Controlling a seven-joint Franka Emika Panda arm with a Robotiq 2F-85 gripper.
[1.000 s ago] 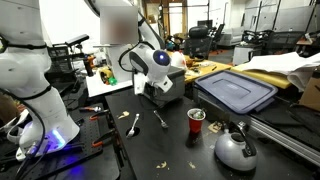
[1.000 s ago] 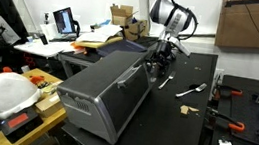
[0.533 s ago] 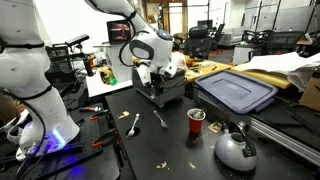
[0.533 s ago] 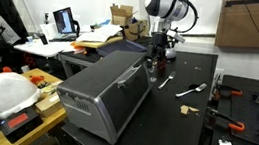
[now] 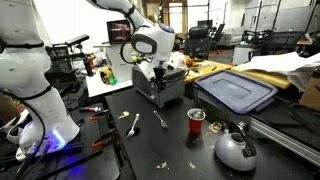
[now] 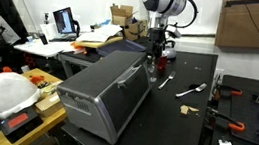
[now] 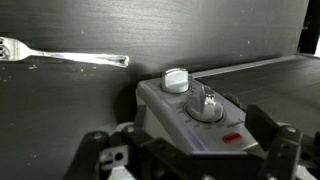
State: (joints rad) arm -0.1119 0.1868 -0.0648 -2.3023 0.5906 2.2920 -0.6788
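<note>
In the wrist view the gripper (image 7: 190, 160) hangs right over the appliance (image 7: 200, 125), its fingers (image 7: 100, 152) spread wide to either side at the bottom edge and gripping nothing. The appliance is a grey box on the dark table (image 7: 230, 30). Its control face points up at the camera, and the long axis runs from left down toward the right. Along that face lie a white knob (image 7: 175, 79), a silver dial (image 7: 206, 105) and a red mark (image 7: 231, 139). Beyond it lies a fork (image 7: 60, 55), long axis nearly level, tines to the left, well apart from the box. Only this view shows the controls clearly. In an exterior view the gripper (image 5: 157, 72) points down just above the appliance (image 5: 167, 94). Nearer the camera, the same table holds cutlery, a red cup (image 5: 196, 120) and a kettle (image 5: 235, 148), and a bin (image 5: 235, 92) stands beside the box. In an exterior view from the other side the gripper (image 6: 155, 52) is seen end on, and the appliance (image 6: 158, 70) is a large grey box in the foreground, its far end beneath the gripper, its controls barely visible.
</note>
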